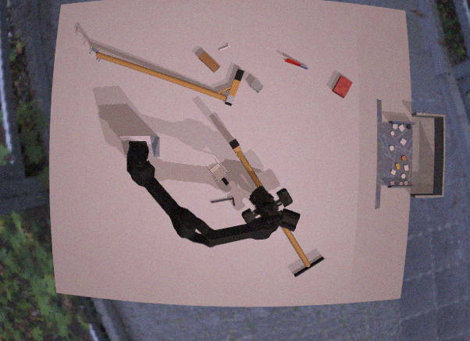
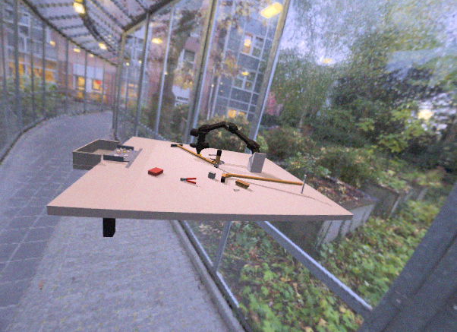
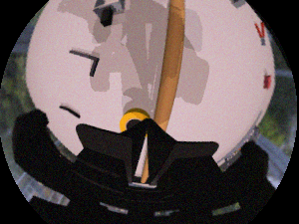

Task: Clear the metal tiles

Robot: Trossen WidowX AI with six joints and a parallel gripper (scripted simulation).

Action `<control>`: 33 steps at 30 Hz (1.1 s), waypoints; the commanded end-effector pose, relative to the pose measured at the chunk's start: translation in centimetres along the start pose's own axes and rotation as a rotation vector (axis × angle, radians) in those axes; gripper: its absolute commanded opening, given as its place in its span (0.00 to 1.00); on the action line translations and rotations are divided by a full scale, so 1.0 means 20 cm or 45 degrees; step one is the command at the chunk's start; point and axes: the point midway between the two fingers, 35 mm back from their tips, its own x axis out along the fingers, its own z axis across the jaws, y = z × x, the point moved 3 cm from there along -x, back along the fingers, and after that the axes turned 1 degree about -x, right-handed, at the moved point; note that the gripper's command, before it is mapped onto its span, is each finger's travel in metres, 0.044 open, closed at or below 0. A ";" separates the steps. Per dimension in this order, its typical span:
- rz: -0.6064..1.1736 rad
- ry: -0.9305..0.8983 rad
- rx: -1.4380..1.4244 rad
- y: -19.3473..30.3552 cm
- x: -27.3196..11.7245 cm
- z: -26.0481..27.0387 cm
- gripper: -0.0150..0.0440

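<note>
Top view shows the arm reaching across the bench, with its black tool over the middle of the long scraper. The tool's fingers are together, with nothing clamped between them. In the wrist view a yellow ring shows just ahead of the fingertips, partly hidden by them; the scraper's orange handle runs beside it. I cannot tell whether the fingertips touch the ring.

The scraper lies slantwise on the bench, its wide black blade well apart from the steel plate. Pale and orange tiles are scattered over that plate, between its low side rails. The catch box adjoins the plate's far end.

Across the bench lies another long-handled implement, its crosspiece near a grey piece and a brown block. Red-handled pliers lie between those pieces and a red block. A bent dark key lies near the tool.
</note>
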 end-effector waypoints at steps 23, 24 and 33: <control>-0.011 -0.002 0.007 -0.03 0.04 -0.14 0.25; -0.011 -0.002 0.007 -0.03 0.04 -0.14 0.25; -0.008 0.001 0.011 -0.03 0.04 -0.19 0.25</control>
